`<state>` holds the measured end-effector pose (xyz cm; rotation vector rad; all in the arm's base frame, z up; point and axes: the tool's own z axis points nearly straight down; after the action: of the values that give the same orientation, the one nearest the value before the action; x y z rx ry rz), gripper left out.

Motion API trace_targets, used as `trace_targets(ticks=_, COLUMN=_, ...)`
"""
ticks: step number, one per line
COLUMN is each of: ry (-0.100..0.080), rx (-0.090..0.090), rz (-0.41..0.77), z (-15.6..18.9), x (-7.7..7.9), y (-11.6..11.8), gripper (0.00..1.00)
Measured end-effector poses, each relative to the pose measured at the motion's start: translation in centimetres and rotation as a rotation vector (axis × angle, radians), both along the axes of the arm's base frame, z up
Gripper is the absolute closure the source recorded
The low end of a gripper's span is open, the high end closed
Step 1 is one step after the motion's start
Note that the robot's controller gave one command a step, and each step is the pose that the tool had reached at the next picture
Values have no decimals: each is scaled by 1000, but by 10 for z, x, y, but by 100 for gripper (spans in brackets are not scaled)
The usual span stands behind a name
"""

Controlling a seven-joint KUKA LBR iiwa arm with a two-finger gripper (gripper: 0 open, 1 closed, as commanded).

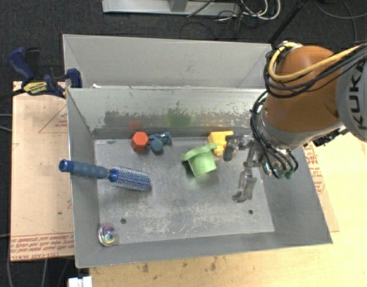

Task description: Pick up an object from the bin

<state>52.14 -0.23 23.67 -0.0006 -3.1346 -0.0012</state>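
My gripper (242, 195) hangs low over the right part of the bin floor, its fingers spread apart with nothing seen between them. A green cup-shaped thing (201, 161) lies on its side just left of it. A small yellow toy (219, 141) sits by the back wall, above and left of the gripper.
An orange block (139, 140) and a blue toy (159, 142) lie at the back wall, left of centre. A blue-handled brush (109, 173) lies on the left side. A shiny marble-like ball (107, 235) rests in the front left corner. The arm's orange cover looms at the right.
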Motion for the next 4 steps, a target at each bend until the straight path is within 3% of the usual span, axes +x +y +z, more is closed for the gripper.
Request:
trace_targets(ticks=1, ry=-6, rx=3, rz=296, z=-74, x=66, y=39, gripper=0)
trace_targets(ticks=2, ry=-6, rx=0, rz=239, z=-139, x=86, y=-13, gripper=0)
trace_targets(ticks=3, ry=-11, rx=-1, rz=304, z=-168, x=115, y=-66, gripper=0)
trace_targets(ticks=4, ry=-16, rx=0, rz=307, z=-164, x=117, y=-62, gripper=100)
